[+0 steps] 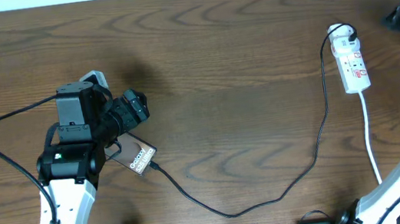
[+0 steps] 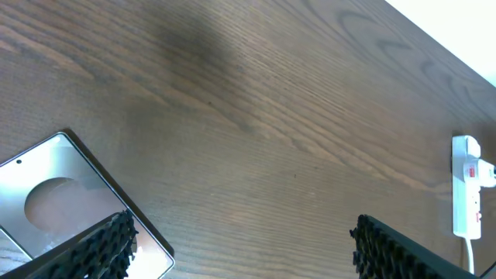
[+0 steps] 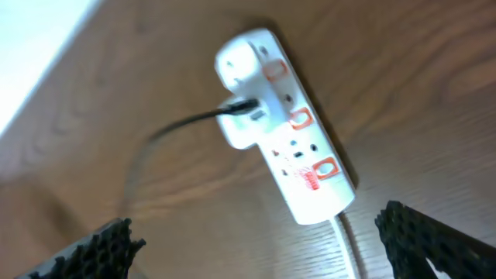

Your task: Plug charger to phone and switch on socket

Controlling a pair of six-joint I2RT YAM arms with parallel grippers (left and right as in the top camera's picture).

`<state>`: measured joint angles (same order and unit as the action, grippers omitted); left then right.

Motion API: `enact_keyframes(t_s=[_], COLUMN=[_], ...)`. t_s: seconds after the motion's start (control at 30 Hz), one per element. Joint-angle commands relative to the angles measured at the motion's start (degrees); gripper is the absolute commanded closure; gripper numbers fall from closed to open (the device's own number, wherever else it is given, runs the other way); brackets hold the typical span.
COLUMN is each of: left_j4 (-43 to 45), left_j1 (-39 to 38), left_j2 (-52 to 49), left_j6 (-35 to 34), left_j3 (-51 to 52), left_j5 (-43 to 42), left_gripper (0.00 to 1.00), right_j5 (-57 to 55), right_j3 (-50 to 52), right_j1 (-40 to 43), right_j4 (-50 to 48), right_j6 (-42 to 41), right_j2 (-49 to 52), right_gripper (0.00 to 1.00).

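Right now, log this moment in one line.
left gripper open at phone | right gripper open above power strip | charger cable reaches phone edge

White "Galaxy" lettering on the phone [image 1: 137,156]; second line too small to read

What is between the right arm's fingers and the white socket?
Nothing visible is. The socket lies on bare table ahead of the open right fingers; only the charger cable is plugged into it.

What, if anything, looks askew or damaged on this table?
Nothing damaged or spilled. The phone lies diagonal to the table edge, partly under the left arm; the charger loops slack between it and the socket.
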<state>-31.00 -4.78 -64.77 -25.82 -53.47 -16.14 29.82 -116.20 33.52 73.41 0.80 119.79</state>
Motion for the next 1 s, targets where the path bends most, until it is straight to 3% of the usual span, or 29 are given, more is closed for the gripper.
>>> enact_keyframes(t_s=[0.0,0.5,0.97], left_j4=[-0.3,-2.0,-2.4], left_j1=[-0.2,-0.2,-0.2], left_j2=[0.4,0.4,0.1], left_j6=[0.5,0.7,0.7], left_j3=[-1.2,-1.2,-1.2], left_j5=[0.8,0.8,0.8], left_gripper=[0.12,0.12,0.12], right_j5=[2.7,3.0,0.3], right_j3=[-1.2,-1.2,-1.1], right_j1=[-0.2,-4.2,-8.7], right_j4=[1.6,-0.2,-5.3], right_j6=[9.5,16.5,17.0], right_j2=[3.4,14.2,15.0], right_gripper=[0.01,0.01,0.01])
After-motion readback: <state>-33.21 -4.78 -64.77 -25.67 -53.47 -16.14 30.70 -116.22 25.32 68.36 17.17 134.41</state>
